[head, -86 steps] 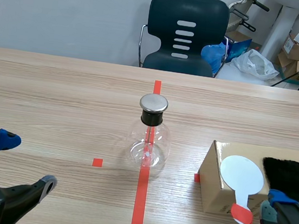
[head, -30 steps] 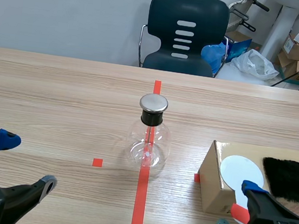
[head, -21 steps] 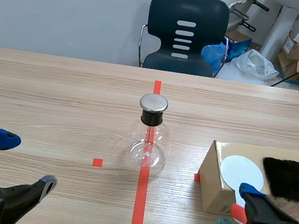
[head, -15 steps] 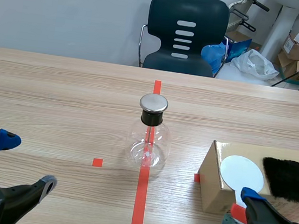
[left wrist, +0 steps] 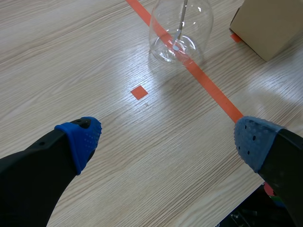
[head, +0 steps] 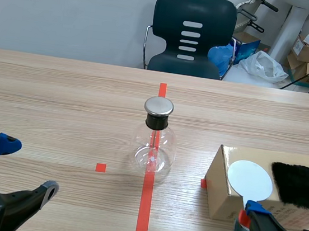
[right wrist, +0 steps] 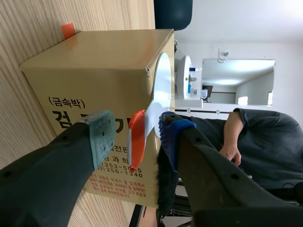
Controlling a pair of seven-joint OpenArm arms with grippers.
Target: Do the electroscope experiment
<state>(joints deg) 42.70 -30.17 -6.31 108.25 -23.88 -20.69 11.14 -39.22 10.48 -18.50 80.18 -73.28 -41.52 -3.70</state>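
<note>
The electroscope, a clear glass flask (head: 153, 146) with a metal cap (head: 159, 106), stands on the centre tape line; in the left wrist view the flask (left wrist: 180, 28) is ahead of my gripper. A white paddle (head: 250, 179) with a red handle (head: 242, 216) lies on a cardboard box (head: 218, 182), beside a black fur pad (head: 301, 187). My right gripper (right wrist: 137, 137) is open, its fingers on either side of the red handle (right wrist: 137, 139), with a gap at the grey-green pad (right wrist: 102, 135). My left gripper (left wrist: 168, 142) stands open over bare table at the near left.
The box (right wrist: 94, 80) sits near the table's front right, its side facing my right gripper. A small orange square (left wrist: 139, 92) marks the table left of the flask. A dark chair (head: 191, 35) stands behind the far edge. A person (right wrist: 251, 137) shows behind the box.
My right gripper has come in from the right and slid toward the box, so its fingers now straddle the paddle's red handle. The left arm, flask and box have not moved.
</note>
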